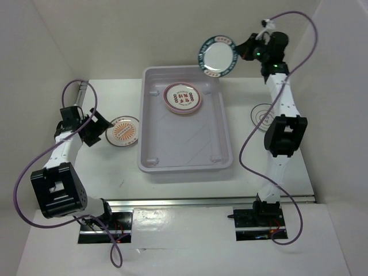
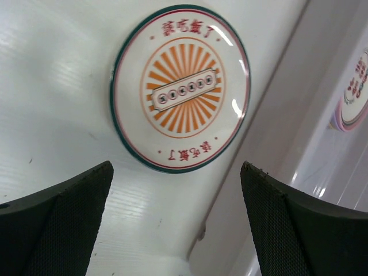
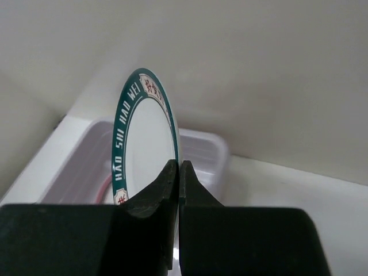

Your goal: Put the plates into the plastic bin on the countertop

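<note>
As things stand, hazards are listed by item.
Left claw (image 1: 99,127): open, empty, low beside the sunburst plate (image 1: 123,131), which lies flat on the desk (image 1: 115,178) just beside the bin (image 1: 187,155); it may strike the bin wall or skid the plate away.
Bin: holds a red-marked plate (image 1: 183,98) at its far end.
Green-rim plate (image 1: 217,56): on edge, in the air over the bin's far right corner.
Right claw (image 1: 246,50): closed on that plate's rim only; so thin a pinch may let it swivel or slip, and an early release may drop it outside.
Line-drawing plate (image 1: 263,117): on the desk, right, partly behind the arm.
</note>
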